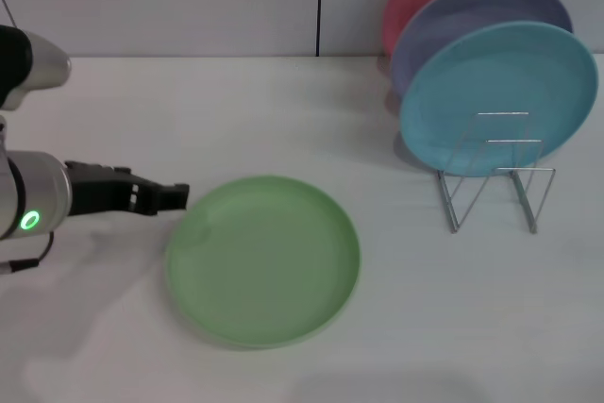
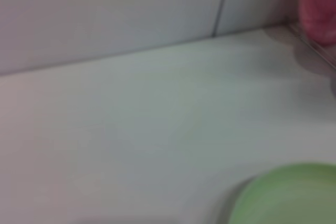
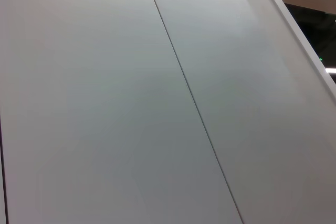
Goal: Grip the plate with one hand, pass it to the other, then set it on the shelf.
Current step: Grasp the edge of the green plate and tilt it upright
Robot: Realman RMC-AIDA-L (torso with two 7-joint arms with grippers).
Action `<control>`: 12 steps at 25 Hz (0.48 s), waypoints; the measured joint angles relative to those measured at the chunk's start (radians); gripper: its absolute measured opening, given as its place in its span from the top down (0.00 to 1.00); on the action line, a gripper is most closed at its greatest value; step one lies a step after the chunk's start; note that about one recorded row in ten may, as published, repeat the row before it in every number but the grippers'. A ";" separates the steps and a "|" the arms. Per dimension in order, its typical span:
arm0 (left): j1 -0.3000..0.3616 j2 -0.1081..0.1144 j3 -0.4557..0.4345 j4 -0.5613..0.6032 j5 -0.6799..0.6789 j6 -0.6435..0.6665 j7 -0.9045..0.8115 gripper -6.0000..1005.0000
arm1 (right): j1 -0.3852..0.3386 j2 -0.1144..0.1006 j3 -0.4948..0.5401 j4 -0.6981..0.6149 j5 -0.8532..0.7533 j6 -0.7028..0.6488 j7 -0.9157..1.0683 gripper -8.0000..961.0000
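The green plate (image 1: 264, 260) lay flat on the table (image 1: 472, 327), left of the wire shelf (image 1: 495, 176) and well apart from it. Your left gripper (image 1: 175, 196) sat level at the plate's left rim, fingers seemingly pressed together; contact uncertain. Right gripper out of view. No legible writing.
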 joint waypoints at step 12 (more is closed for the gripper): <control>-0.034 -0.003 0.025 0.123 -0.003 -0.040 -0.007 0.20 | 0.005 0.000 0.000 -0.001 0.000 0.007 0.000 0.18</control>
